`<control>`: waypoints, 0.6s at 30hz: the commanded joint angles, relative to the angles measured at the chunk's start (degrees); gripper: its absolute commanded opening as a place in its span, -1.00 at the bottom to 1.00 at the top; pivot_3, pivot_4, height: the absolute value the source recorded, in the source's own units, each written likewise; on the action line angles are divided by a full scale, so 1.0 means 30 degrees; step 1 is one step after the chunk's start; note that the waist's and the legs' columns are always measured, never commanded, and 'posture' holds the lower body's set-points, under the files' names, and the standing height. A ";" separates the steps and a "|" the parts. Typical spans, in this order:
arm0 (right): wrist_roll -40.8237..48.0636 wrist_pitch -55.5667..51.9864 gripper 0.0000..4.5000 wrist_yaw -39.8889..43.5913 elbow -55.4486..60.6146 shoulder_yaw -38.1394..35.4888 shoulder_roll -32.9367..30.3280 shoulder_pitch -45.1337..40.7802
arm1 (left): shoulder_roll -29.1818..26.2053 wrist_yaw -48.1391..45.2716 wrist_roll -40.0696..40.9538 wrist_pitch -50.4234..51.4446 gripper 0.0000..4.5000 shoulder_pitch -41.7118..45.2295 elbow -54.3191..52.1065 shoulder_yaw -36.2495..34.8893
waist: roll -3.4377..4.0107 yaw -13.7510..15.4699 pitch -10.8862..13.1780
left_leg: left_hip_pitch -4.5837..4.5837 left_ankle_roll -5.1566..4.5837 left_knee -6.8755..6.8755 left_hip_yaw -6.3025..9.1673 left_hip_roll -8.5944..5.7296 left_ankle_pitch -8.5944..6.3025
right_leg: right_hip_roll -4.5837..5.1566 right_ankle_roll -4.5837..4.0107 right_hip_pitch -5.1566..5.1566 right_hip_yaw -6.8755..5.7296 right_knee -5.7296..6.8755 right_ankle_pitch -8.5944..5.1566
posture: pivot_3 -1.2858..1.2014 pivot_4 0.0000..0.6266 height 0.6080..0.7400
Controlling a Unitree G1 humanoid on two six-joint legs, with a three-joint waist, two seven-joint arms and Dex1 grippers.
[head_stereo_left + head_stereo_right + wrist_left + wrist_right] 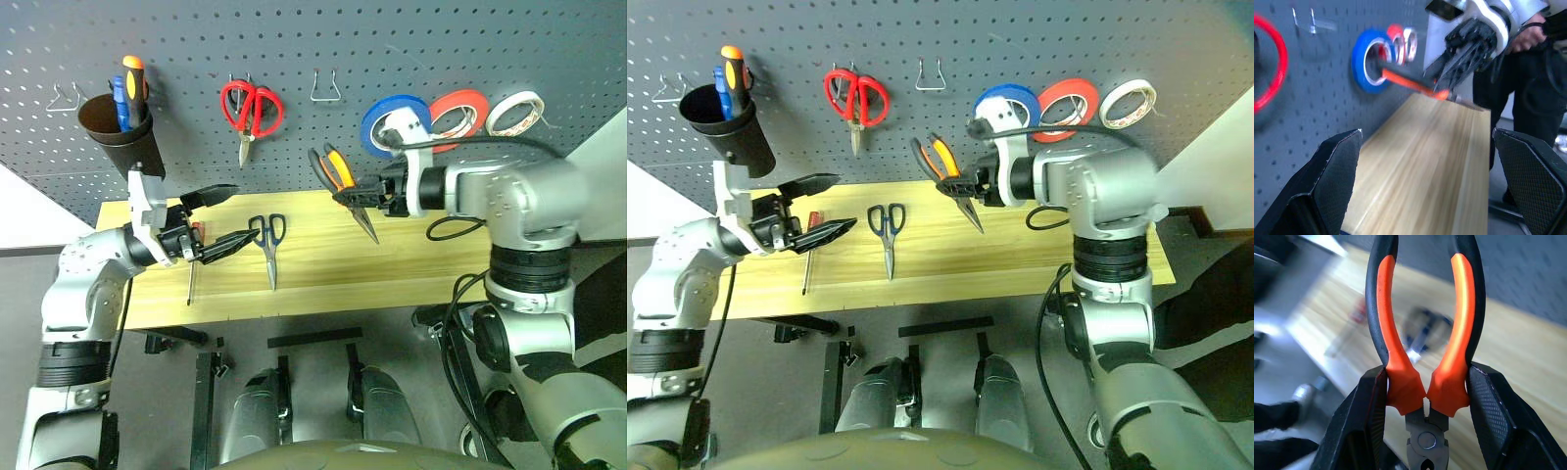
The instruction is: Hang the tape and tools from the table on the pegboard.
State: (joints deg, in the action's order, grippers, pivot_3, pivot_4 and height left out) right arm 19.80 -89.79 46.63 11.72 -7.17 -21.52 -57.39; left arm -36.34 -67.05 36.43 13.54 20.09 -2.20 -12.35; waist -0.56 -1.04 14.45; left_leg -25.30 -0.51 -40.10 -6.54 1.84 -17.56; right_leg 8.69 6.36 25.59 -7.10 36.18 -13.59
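I see the worktop [392, 269] running lengthwise under the pegboard [392, 49], its far edge against the panel and its near edge open to the floor. The right of the planks lies bare.

My right gripper [364, 193] is held above the worktop, in front of the pegboard, jaws clenched on the pliers [345, 186] at the base of the handles. In the right wrist view each finger presses one orange grip from outside, handles spreading away from the wrist and the steel nose toward it. From the head views the handles point up toward the panel and the nose slants down to the planks.

My left gripper [211, 223] hangs over the left end of the worktop, jaws released and wide (nothing between them).

The dark-handled scissors [268, 243] lie flat mid-worktop, blades toward the near edge. The red-handled screwdriver [193, 262] lies just below the left jaws.

The blue tape [392, 122] hangs on the pegboard, close behind the right wrist, beside a red-orange roll [460, 110] and a white roll [515, 112]. Red scissors [251, 110] hang further left, an empty wire hook [325, 86] between them and the rolls. A black cup [120, 127] holds two screwdrivers at the far left.
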 commanded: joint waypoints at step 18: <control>0.0644 1.4406 -0.09 -0.6751 -0.7018 -0.2324 0.4974 -0.4906 | 0.1399 0.2633 0.0131 -0.2253 1.00 0.2762 0.1806 -0.1716 | -0.0064 -0.0593 -0.1731 | 0.0360 0.0009 0.0044 0.0002 -0.0017 0.0002 | -0.0017 0.0000 -0.0358 -0.0005 -0.0033 -0.0001 | 0.03 -0.84 1.00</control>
State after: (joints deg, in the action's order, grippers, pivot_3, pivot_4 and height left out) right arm 21.95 -52.14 28.96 -7.66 -13.31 -7.62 -68.57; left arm -32.50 -59.55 37.59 8.98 27.54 2.90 -17.12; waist -0.75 -2.82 9.26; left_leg -24.16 -0.47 -39.97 -6.55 1.79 -17.55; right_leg 8.64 6.36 24.50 -7.08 36.09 -13.59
